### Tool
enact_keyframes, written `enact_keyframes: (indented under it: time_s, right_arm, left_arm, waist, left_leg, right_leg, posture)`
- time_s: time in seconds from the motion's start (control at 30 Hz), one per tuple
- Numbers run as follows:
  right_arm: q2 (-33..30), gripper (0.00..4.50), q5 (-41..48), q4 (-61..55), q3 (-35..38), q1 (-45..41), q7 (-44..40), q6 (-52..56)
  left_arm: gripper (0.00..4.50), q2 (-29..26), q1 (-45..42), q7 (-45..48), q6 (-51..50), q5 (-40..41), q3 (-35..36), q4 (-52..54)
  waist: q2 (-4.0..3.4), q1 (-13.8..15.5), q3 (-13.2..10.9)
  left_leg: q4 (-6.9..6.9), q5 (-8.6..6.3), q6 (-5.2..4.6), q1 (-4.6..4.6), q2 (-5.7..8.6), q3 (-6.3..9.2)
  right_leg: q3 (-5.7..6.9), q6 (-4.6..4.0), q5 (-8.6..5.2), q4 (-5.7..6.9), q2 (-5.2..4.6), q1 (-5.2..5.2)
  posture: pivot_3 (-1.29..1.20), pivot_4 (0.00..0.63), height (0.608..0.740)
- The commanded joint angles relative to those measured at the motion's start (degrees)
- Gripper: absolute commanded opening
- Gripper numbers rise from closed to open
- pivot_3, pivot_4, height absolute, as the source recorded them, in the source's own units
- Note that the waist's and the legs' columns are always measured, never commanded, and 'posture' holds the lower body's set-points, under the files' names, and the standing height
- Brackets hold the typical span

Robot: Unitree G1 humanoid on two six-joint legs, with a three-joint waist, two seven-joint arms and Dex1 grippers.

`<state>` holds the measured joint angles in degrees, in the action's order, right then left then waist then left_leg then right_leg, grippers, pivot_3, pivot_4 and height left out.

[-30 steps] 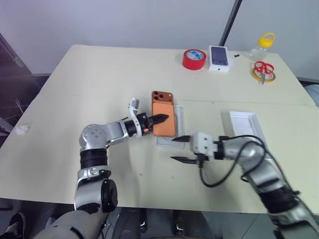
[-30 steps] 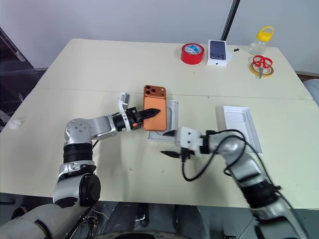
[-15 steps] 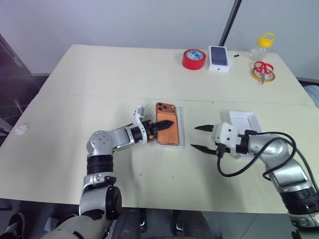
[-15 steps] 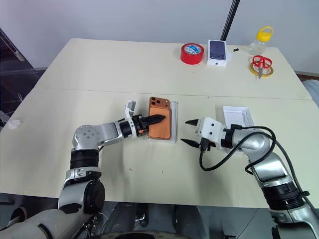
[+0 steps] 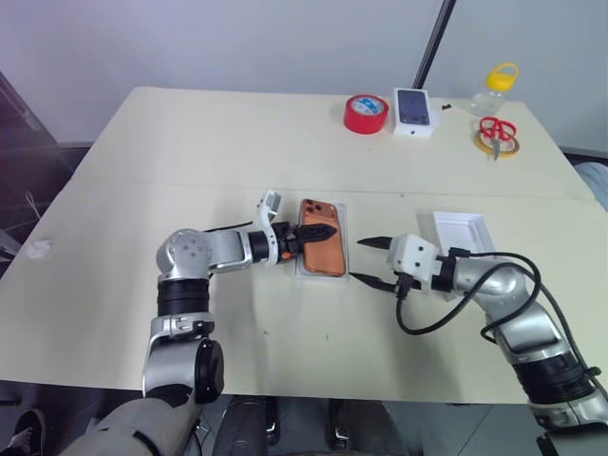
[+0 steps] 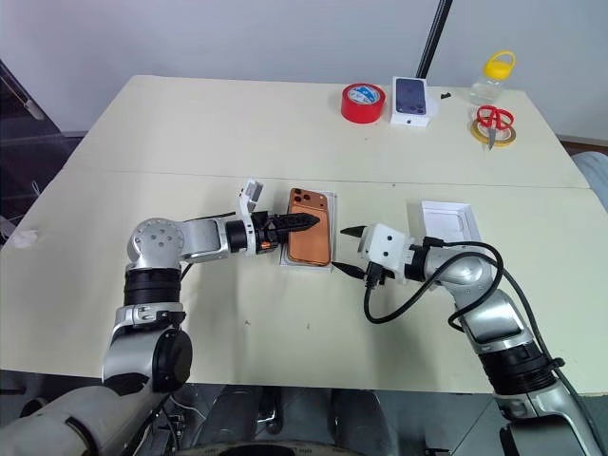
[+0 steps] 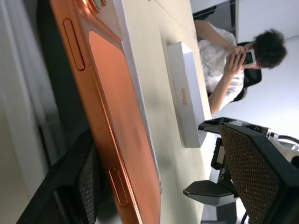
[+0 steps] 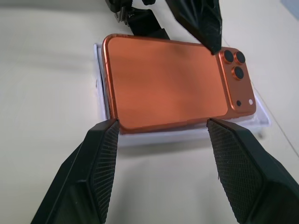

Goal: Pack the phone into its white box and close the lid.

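Note:
The copper-orange phone [image 5: 321, 250] lies back up on the white box [image 8: 187, 134] at mid table, lenses toward the far side. My left gripper [image 5: 323, 234] reaches over the phone from the left and is open. One finger [image 7: 88, 182] sits by the phone's edge and the other stands well off it. My right gripper [image 5: 362, 261] is open just right of the box, and its fingers [image 8: 100, 163] frame the phone's long edge without touching it. The white lid [image 5: 463, 231] rests on the table farther right, behind my right wrist.
A red tape roll [image 5: 368, 113], a small printed retail box [image 5: 415, 110], red scissors on a yellow ring [image 5: 498, 133] and a yellow-capped bottle [image 5: 499, 87] line the far edge. Crumpled paper [image 5: 40, 249] lies far left. A seated person [image 7: 233, 60] is beyond the table.
My left gripper has opened and let go of the phone, which has come down from a tilted hold onto the white box. My right gripper now stands closer to the box's right side.

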<state>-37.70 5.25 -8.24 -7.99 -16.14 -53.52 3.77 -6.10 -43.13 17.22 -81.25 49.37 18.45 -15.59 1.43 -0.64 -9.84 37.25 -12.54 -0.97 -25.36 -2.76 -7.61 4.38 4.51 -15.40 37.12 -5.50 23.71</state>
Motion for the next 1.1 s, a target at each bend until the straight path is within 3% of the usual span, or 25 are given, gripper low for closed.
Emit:
enact_keyframes:
  time_s: [0.03,0.23,0.67,1.07,1.1]
  right_arm:
    - [0.17,3.13,-0.11,0.37,0.71,-1.28,0.66,-1.35]
    - [0.46,3.13,-0.52,1.17,0.19,-1.34,0.75,-1.89]
    - [1.69,3.13,-1.09,2.63,-0.21,-3.64,1.79,-2.14]
    - [-0.13,3.13,-1.29,3.65,1.92,-3.43,1.99,-2.10]
    - [-0.12,2.87,-0.69,4.91,2.62,-4.24,2.09,-0.70]
  left_arm:
    - [3.77,-1.94,0.12,-0.30,-1.97,0.55,0.28,4.44]
    - [3.77,-3.66,-2.36,-0.85,-4.32,1.51,2.91,6.22]
    - [3.77,-1.14,-1.89,2.16,1.91,-2.48,-3.22,3.03]
    - [3.77,-7.17,-0.77,3.18,-1.23,-1.54,-0.28,7.50]
    - [3.54,-7.39,-0.86,2.36,2.28,-3.22,0.13,7.52]
  waist:
    - [0.00,-0.03,0.00]
    - [0.00,-0.02,0.00]
    - [0.00,0.04,0.00]
    - [0.00,0.05,0.00]
    - [0.00,0.05,0.00]
  left_leg:
    - [0.00,0.01,0.02,0.00,0.00,0.00]
    - [0.00,0.07,0.12,0.00,0.00,0.00]
    - [0.03,0.08,0.12,0.01,0.03,0.00]
    - [0.04,0.09,0.15,0.02,0.02,0.02]
    - [0.04,0.09,0.15,0.02,0.02,0.02]
  right_leg:
    - [0.00,0.00,0.00,0.00,0.00,0.00]
    - [0.01,0.01,0.00,0.01,0.00,0.00]
    - [0.04,0.02,0.00,0.01,0.00,-0.05]
    - [0.04,0.03,0.00,0.05,0.01,-0.06]
    - [0.05,0.03,0.00,0.05,0.01,-0.06]
  posture:
    - [0.00,0.150,0.733]
    - [0.00,0.150,0.733]
    - [0.00,0.150,0.733]
    - [0.00,0.150,0.733]
    - [0.00,0.150,0.733]
